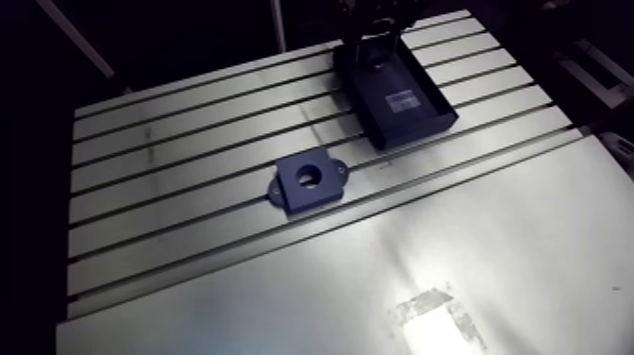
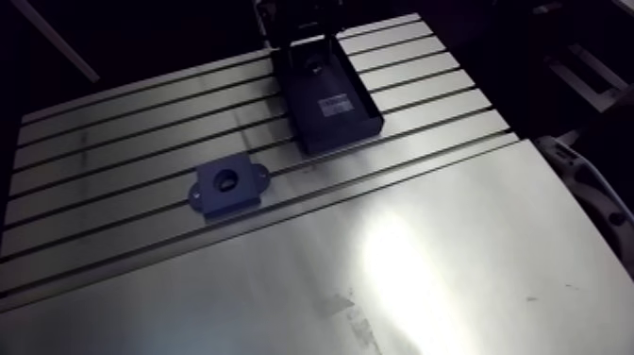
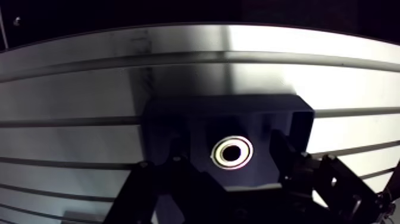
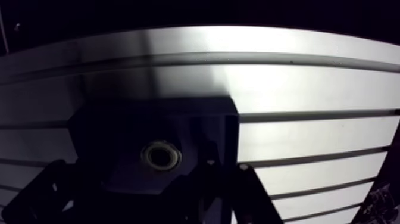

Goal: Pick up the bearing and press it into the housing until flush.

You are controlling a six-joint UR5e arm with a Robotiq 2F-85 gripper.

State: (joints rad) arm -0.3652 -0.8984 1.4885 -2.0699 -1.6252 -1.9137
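1. Arm view: the gripper [image 1: 373,45] hangs over the far end of the dark tray [image 1: 420,121] on the slotted aluminium table [image 1: 189,151]. The housing [image 1: 308,181], a dark block with a round bore and two mounting ears, sits well apart from the tray, and its bore is empty.
2. Wrist view: the bearing [image 3: 233,151] lies flat on the tray floor between the fingers [image 3: 286,158]. They stand apart on either side of it, apparently clear of it, and hold nothing.
3. Risks, as I judge them:
   - The ring looks slightly off-centre between the fingers, so closing could push it sideways or tip it.
   - The tray walls are near and could catch a finger.
   - A bearing gripped crooked would jam at the bore instead of seating flush.
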